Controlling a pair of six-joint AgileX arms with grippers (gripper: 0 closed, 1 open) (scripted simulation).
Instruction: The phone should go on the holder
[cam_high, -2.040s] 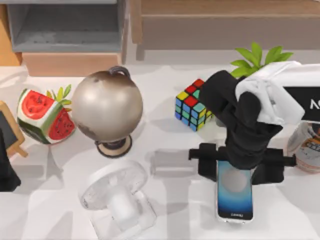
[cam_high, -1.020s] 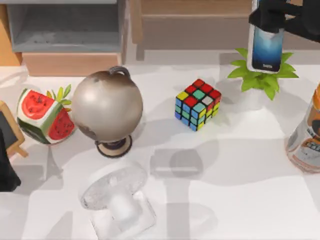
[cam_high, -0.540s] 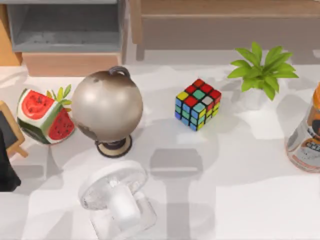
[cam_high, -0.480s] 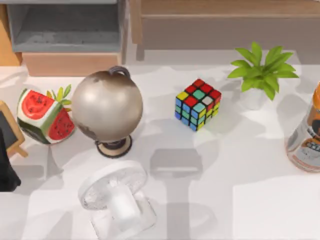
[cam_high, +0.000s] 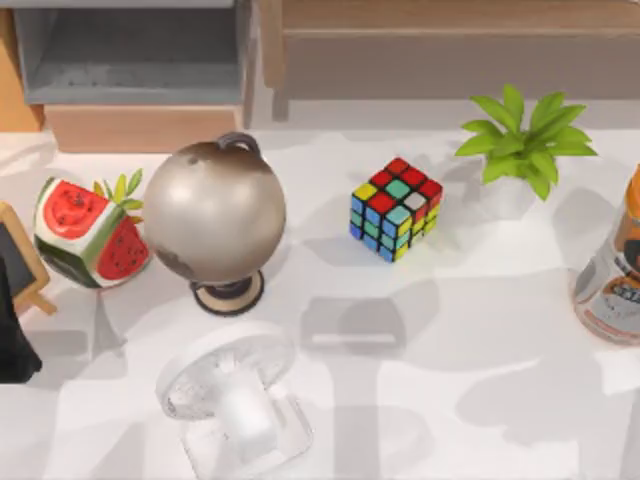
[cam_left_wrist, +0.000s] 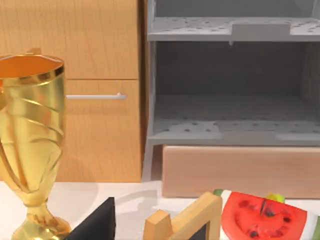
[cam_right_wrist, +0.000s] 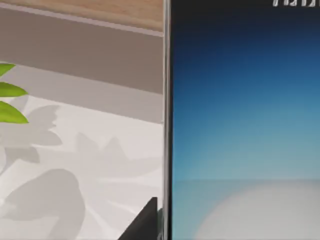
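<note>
Right wrist view has the phone (cam_right_wrist: 242, 125) jammed up close, standing on end, blue screen with that pale glow low down and the silver rim running straight up the middle of the shot. A dark finger (cam_right_wrist: 149, 222) of the right pincer sits tight against that rim near the bottom, so the pincer looks clamped on the phone, holding it well off the desk (cam_right_wrist: 75, 165). Beside the phone you can see a couple of green leaves (cam_right_wrist: 10, 102) and their shadows on the desk, with a brown wooden unit further back.

From the top view, the desk (cam_high: 480, 330) carries a globe (cam_high: 214, 212), a Rubik's cube (cam_high: 396, 208), a little potted plant (cam_high: 525, 135), a watermelon piece (cam_high: 88, 232), a white see-through stand-shaped thing (cam_high: 232, 395) near the front edge and an orange bottle (cam_high: 612, 285) at the right edge. Big soft shadows lie across the middle and right of the desk.

The left arm (cam_high: 10, 335) is parked at the desk's left edge; can't tell the state of its pincer. Its wrist view looks at a gold trophy (cam_left_wrist: 30, 145), a small wooden-framed chalkboard (cam_left_wrist: 187, 222) and the watermelon piece.
</note>
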